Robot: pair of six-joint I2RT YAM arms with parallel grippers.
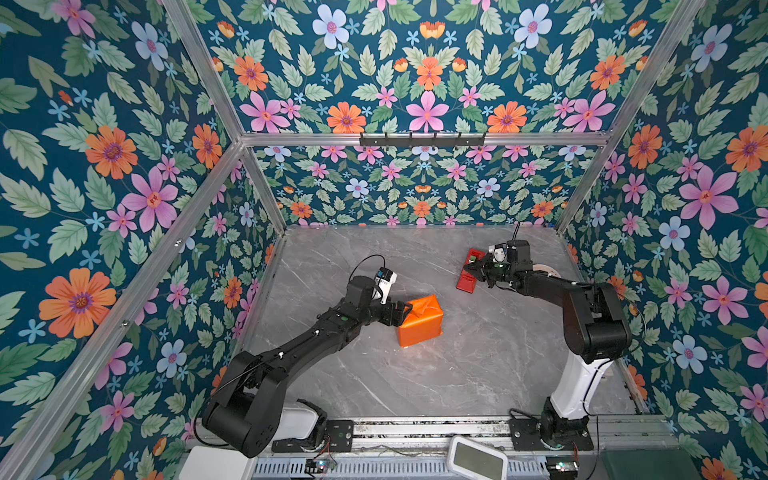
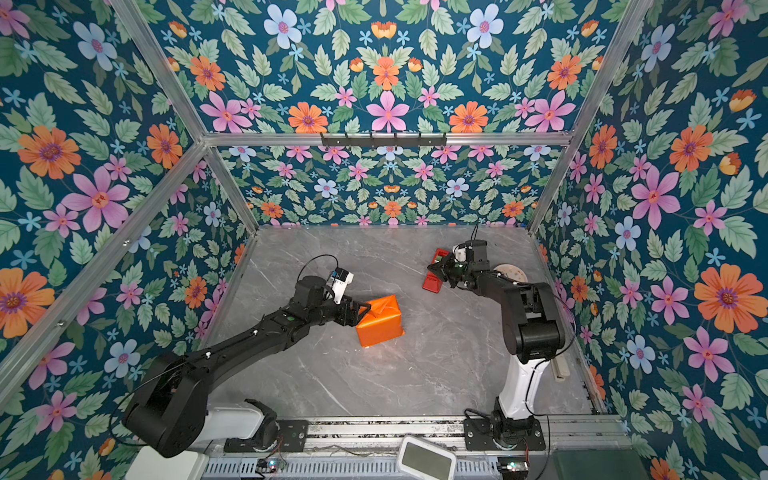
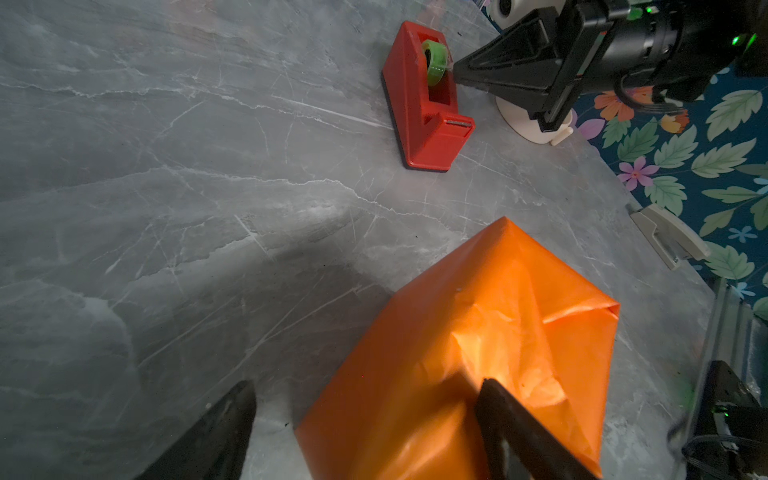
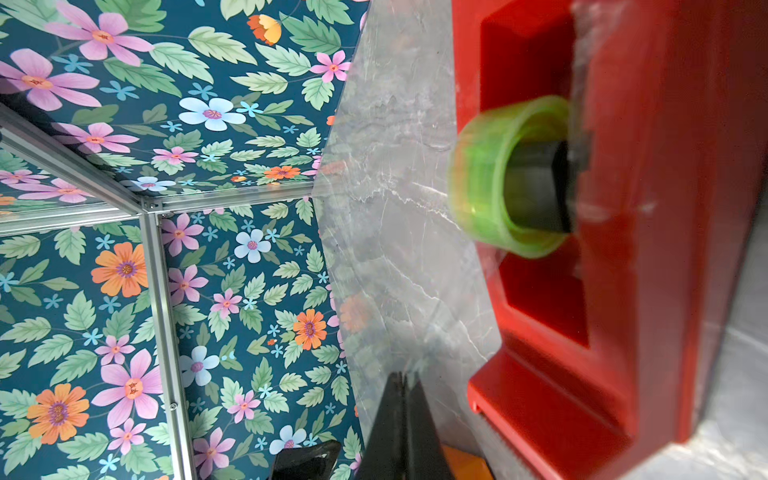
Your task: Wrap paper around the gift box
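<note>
We judge the wrap to be at its sealing step. The large glossy orange sheet of paper (image 1: 419, 320) covers the low square gift box completely, so none of the box's own cardboard shows. The parcel sits on the grey marble tabletop (image 1: 457, 374), well apart from the narrow red plastic tape dispenser (image 3: 428, 120), on the dispenser's side toward the arms' bases and the left arm.

The left gripper (image 1: 402, 314) stands wide open and grips nothing. One black finger (image 3: 511, 415) rests on the creased folds at the parcel's end facing away from the dispenser, and the other hangs beside the parcel over bare table. We read that as pinning the flap down.

The right gripper (image 3: 457, 74) has its jaws pressed together, with its tip right at the green roll of tape (image 4: 490, 178) seated in the dispenser. We cannot tell whether it pinches a tape end.

Next, we think, a strip must be drawn over the dispenser's toothed cutter (image 3: 459, 123), torn off, and laid across the pinned folds. Nothing holds the dispenser, so it may slide, which calls for a slow, low pull.
</note>
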